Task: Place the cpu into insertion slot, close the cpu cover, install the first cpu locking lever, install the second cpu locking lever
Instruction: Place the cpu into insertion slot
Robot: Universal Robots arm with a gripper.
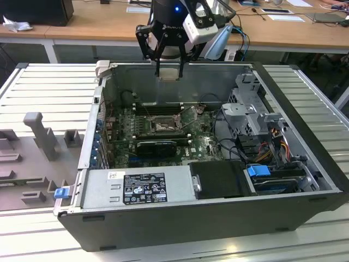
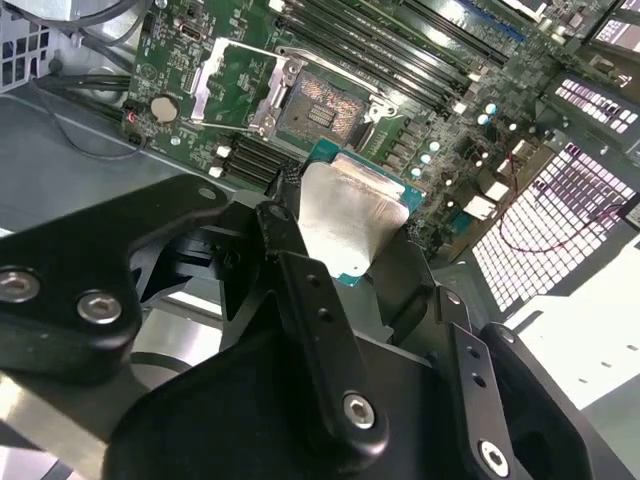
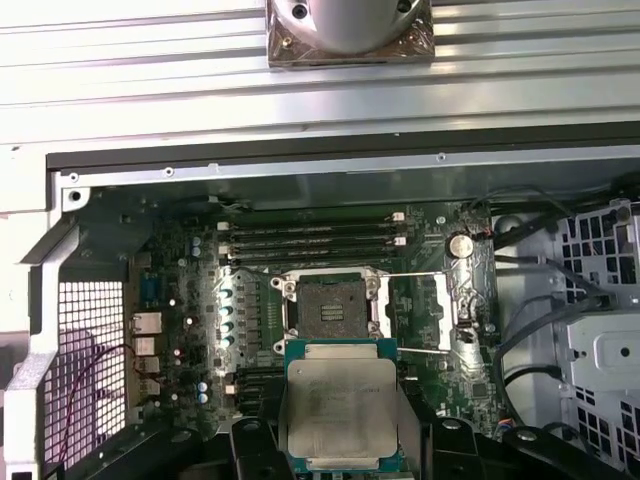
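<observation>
My gripper [image 1: 168,70] hangs above the inside of the open computer case [image 1: 180,224], shut on the cpu [image 1: 168,74]. The cpu [image 2: 345,225] [image 3: 340,410] is a flat silver-topped square chip with a green rim, pinched between the black fingers [image 2: 300,275]. The insertion slot [image 1: 163,126] [image 2: 322,105] [image 3: 333,305] lies bare below on the green board, its pin field showing. The cpu cover [image 2: 232,85] [image 3: 440,305] is swung open and lies beside the slot. Thin metal levers [image 3: 420,350] stand loose around the socket.
Long black memory slots [image 3: 310,235] run along one side of the socket, and a black card [image 1: 155,146] along the other. A power supply [image 1: 136,188] fills the case front; a drive cage [image 1: 256,109] with cables stands at the exterior view's right. Grey fixtures [image 1: 38,136] sit outside at its left.
</observation>
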